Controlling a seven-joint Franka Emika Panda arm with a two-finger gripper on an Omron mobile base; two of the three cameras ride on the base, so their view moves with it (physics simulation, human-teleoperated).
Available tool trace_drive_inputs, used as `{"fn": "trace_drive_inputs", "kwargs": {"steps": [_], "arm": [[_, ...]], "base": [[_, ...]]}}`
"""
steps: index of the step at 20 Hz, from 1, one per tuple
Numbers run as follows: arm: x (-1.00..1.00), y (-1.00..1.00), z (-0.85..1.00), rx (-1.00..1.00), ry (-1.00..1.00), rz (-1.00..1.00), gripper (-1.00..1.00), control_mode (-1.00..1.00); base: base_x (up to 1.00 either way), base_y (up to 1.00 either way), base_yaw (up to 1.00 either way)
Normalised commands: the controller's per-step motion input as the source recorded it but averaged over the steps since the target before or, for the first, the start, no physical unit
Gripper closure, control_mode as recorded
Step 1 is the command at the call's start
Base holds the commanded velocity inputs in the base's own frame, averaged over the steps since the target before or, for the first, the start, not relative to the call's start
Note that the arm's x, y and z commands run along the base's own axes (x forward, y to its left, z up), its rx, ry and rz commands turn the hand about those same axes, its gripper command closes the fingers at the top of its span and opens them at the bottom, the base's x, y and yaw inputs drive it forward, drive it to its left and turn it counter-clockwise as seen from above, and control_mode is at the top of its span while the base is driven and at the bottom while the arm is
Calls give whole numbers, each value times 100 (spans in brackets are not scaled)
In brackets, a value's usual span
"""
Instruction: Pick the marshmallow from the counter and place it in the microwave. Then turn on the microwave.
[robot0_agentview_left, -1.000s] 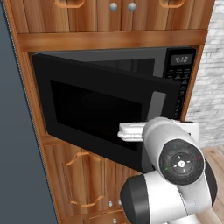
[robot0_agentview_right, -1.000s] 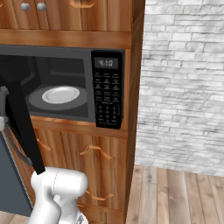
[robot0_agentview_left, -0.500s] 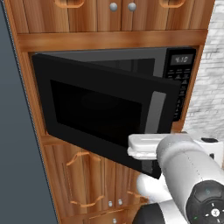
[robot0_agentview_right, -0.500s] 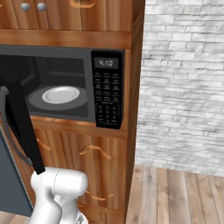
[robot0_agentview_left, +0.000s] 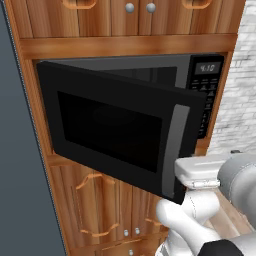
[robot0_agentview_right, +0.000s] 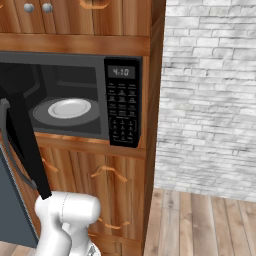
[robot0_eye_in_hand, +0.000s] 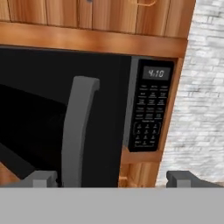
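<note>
A: Where is the microwave (robot0_agentview_right: 75, 102)?

B: Built into the brown wooden cabinetry, under a row of upper cupboards with small round knobs. Its door (robot0_agentview_left: 120, 130) is swung partly open toward the robot, hinged on the left, with the grey vertical handle (robot0_eye_in_hand: 78, 131) on its free edge.

A: What is inside?

B: From the right base view, a round pale plate (robot0_agentview_right: 69, 108) lies flat on the cavity floor. I cannot make out the marshmallow on it or anywhere else; it is too small to tell.

A: And the controls?

B: The keypad (robot0_agentview_right: 123, 114) runs down the right side of the microwave, with the lit display (robot0_agentview_right: 122, 72) at its top.

A: The fingers?

B: In the hand view the two dark tips stand far apart at the bottom, one (robot0_eye_in_hand: 41, 178) just left of the handle's foot, the other well to the right below the keypad. The gripper (robot0_eye_in_hand: 111, 179) is spread wide and has hold of nothing.

A: Around it?

B: A whitish brick wall (robot0_agentview_right: 210, 90) to the right, plank flooring (robot0_agentview_right: 200, 225) below it, and wooden cabinet doors (robot0_agentview_left: 105, 205) with curved trim under the microwave.
</note>
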Motion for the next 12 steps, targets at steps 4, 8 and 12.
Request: {"fn": "trace_drive_inputs", "kwargs": {"steps": [4,8,12], "arm": [[-22,-41,0,0,-1,15,-100,-100],[-17,-36,-2,0,-11,22,-100,-100],[-8,-34,-1,0,-14,25,-100,-100]], "base": [[0,0,0],[0,0,0],[0,0,0]]}}
